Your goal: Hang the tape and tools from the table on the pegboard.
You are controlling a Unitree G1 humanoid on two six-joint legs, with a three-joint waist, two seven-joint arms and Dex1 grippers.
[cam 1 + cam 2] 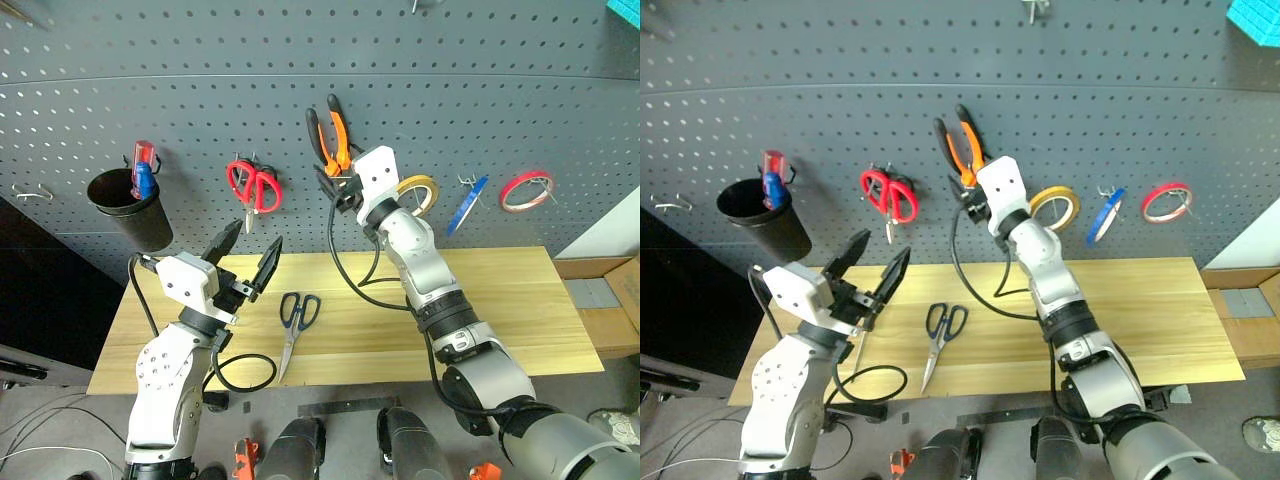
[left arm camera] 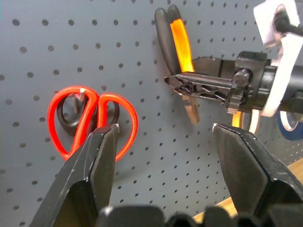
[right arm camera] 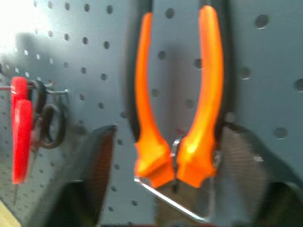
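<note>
Pliers [image 3: 175, 118], unlabelled, on pegboard [image 1: 200, 80] hook

The pegboard [image 1: 200, 80] is dark grey with a regular grid of small holes. Between the right claw's [image 3: 165, 156] black fingers hang pliers [image 3: 177, 94] with orange-and-black handles. Beside that claw are a yellow roll [image 1: 420, 190], the blue tape [image 1: 467, 205] and a red roll [image 1: 526, 189]. Past the left claw [image 1: 245, 255] (black fingers, white housing) hang red-handled scissors [image 1: 255, 185]. The desk [image 1: 500, 300] is light wood; the scissors [image 1: 296, 318] on it, just beside the left claw, have dark blue-black handles. The cup [image 1: 130, 210] is black.
</note>
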